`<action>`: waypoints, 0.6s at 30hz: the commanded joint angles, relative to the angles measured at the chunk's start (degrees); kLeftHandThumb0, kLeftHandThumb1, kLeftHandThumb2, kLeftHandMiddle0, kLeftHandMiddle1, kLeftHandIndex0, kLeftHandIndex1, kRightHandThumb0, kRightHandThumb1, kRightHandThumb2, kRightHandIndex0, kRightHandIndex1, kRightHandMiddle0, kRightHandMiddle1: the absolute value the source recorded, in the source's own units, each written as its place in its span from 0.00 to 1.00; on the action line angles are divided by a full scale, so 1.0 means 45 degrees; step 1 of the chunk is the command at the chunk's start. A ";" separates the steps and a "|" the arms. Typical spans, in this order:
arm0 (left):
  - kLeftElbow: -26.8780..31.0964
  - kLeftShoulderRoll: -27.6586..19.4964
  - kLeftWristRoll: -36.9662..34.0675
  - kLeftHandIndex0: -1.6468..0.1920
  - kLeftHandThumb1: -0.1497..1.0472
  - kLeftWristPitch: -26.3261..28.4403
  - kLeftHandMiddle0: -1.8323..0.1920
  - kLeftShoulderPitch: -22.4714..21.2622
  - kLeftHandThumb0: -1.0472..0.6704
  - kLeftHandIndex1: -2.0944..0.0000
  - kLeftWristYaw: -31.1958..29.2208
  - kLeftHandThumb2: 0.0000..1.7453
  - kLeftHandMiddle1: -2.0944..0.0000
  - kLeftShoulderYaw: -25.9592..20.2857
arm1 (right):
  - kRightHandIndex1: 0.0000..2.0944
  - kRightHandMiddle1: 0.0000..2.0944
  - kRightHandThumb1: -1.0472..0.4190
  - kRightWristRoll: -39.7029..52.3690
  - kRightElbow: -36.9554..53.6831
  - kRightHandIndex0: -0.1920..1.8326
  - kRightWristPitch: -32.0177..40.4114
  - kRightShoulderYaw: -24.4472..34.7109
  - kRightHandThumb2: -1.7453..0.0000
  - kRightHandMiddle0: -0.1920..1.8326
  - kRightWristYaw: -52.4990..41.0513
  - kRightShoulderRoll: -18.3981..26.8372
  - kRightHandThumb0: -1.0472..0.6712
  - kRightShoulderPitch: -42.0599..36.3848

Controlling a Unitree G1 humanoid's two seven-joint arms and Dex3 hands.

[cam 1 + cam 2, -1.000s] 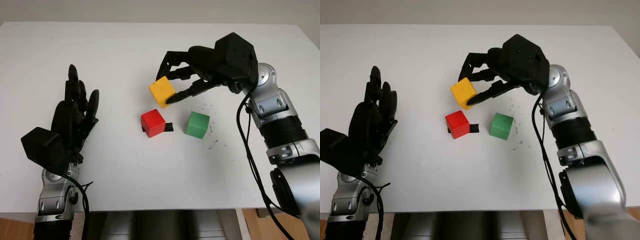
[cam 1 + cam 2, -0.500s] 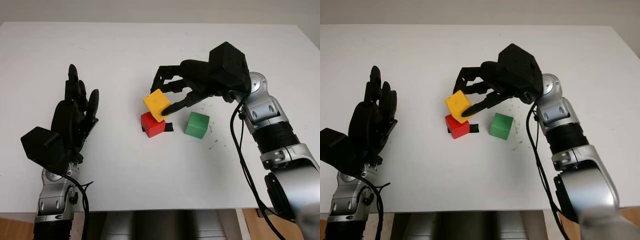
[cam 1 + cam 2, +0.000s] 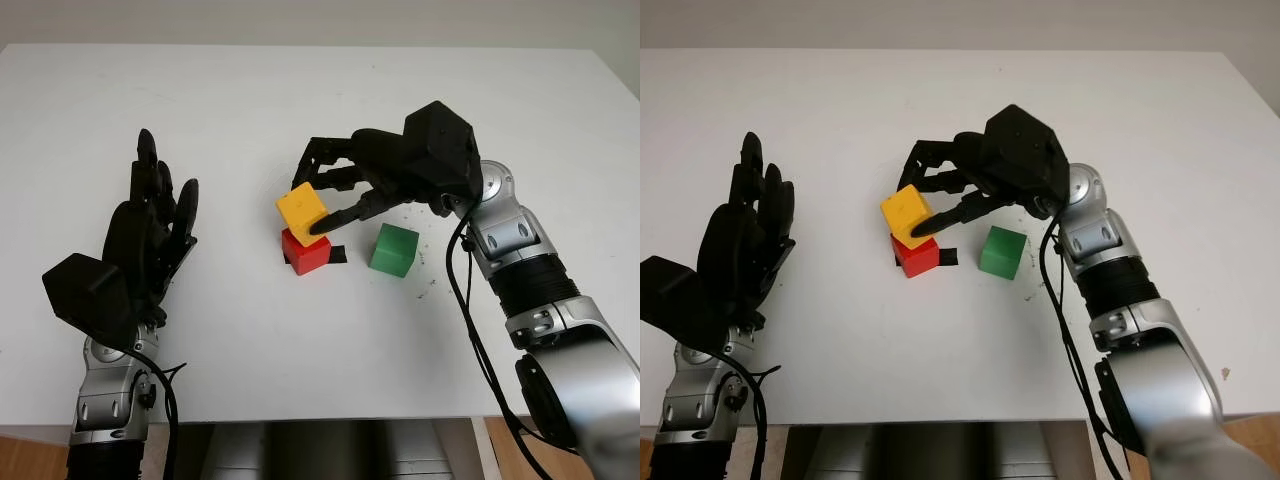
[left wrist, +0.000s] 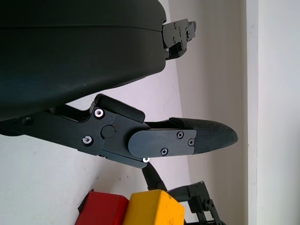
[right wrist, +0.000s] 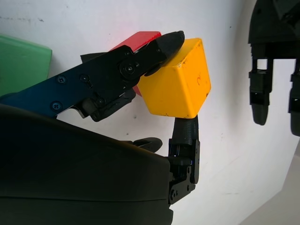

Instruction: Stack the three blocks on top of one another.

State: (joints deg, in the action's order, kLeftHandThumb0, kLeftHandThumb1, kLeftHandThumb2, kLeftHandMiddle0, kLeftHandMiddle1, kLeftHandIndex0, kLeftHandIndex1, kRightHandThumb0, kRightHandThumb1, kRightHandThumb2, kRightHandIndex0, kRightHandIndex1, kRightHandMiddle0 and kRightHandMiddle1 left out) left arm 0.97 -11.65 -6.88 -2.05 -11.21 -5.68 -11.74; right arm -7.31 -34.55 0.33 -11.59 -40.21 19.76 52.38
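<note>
Three blocks are counted on the white table. The left hand, empty and unclenched, is seen at 9 o'clock. One yellow block, tilted, is gripped by the right hand over one red block; one green block sits at its 3 o'clock.

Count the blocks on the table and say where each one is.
3. The yellow block is in the right hand, tilted just above the red block; the green block sits on the table to the red one's right.
</note>
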 commanded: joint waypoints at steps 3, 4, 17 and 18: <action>0.0399 0.0017 0.0078 1.00 1.00 0.0077 1.00 0.0242 0.14 1.00 0.0040 0.25 1.00 0.0083 | 0.02 0.81 0.06 -0.0207 -0.0094 0.30 -0.0580 -0.0108 0.97 0.26 0.0374 -0.0121 0.32 -0.0186; 0.0410 0.0024 0.0103 1.00 1.00 0.0082 1.00 0.0255 0.14 1.00 0.0066 0.25 1.00 0.0088 | 0.02 0.81 0.06 -0.0286 -0.0135 0.30 -0.0754 -0.0151 0.97 0.26 0.0437 -0.0109 0.32 -0.0200; 0.0361 0.0014 0.0006 1.00 1.00 0.0105 1.00 0.0260 0.12 1.00 -0.0044 0.24 1.00 0.0027 | 0.02 0.79 0.06 -0.0798 -0.0502 0.30 -0.1530 -0.0317 0.97 0.25 0.0566 0.0138 0.33 -0.0251; 0.0375 0.0035 -0.0023 1.00 1.00 0.0157 1.00 0.0253 0.12 1.00 -0.0029 0.24 1.00 0.0016 | 0.02 0.79 0.06 -0.0773 -0.0516 0.30 -0.1546 -0.0300 0.97 0.25 0.0534 0.0141 0.33 -0.0261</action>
State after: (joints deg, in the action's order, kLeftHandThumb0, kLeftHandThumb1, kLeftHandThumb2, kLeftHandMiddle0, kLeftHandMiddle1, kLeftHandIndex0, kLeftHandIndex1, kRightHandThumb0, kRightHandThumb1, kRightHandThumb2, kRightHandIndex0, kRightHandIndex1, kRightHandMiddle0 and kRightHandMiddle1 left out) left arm 1.64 -11.64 -6.73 -1.55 -10.92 -5.81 -11.71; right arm -10.66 -36.27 -6.09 -12.87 -37.58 19.85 51.87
